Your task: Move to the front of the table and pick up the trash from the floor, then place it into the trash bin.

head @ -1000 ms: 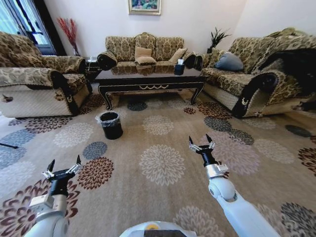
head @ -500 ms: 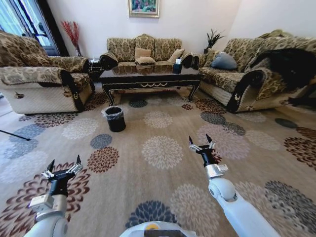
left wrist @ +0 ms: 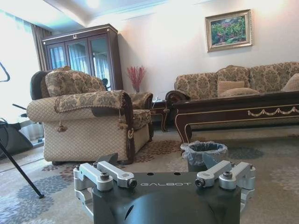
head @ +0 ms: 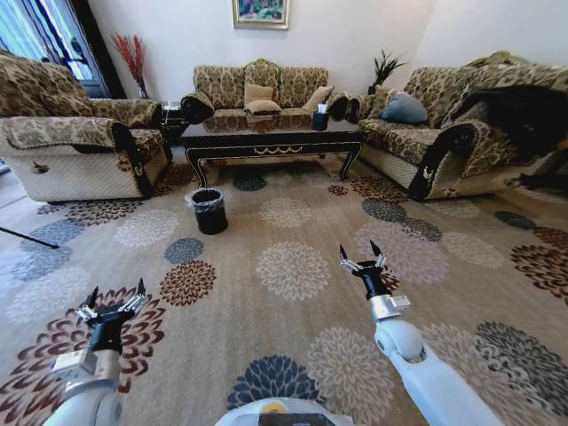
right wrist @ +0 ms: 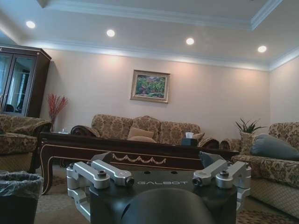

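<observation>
The robot stood well back on the patterned carpet (head: 293, 266), facing the table (head: 271, 138), a long low piece of glossy dark wood with curved carved legs and pale scroll trim along its apron, ringed by three upholstered sofas. Both arms were carried low and forward, clear of the floor, a posture that suited driving rather than reaching. The left end effector (head: 114, 297) hovered over a dark red flower in the carpet with its two pointed fingers spread apart and nothing between them; the right end effector (head: 363, 256) was held farther out and a little higher, likewise spread and empty. The trash bin (head: 209, 210), a small round black tub with a crinkled grey-clear liner folded loosely over its rim, stood on the carpet near the table's left front leg, handy to whatever lay in front of the table. In the left wrist view the same bin showed just past the metal finger links, with the table's carved leg beyond it. The trash itself could not be made out on the busy floral pile from here; small pale scraps would blend easily with the pale blooms. A dark tissue box (head: 320, 120) with a white tuft sat on the table's polished top.
</observation>
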Robot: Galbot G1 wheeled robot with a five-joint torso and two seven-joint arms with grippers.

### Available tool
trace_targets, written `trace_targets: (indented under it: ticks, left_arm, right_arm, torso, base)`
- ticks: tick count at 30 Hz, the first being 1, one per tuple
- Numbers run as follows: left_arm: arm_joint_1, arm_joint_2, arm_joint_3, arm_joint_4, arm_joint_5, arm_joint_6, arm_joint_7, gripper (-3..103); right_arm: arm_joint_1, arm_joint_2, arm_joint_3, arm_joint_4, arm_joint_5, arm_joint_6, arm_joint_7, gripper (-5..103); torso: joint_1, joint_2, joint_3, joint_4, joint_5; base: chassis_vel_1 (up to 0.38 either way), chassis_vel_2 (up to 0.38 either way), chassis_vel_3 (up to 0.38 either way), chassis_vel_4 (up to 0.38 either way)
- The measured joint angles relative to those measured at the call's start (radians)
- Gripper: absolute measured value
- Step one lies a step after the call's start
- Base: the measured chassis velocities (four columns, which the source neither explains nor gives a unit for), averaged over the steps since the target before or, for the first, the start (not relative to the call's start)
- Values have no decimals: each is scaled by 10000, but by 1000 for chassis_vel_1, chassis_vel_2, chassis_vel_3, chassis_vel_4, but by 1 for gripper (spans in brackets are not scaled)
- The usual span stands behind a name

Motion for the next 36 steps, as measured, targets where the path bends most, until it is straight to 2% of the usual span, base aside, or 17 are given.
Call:
trace_targets:
  ticks: [36]
  left_arm:
    - [0,0,0,0,0,0,1,100]
  right_arm:
    - [0,0,0,0,0,-1,0,100]
  torso:
    - [0,-1,0,0,0]
  base:
    - [0,0,0,0]
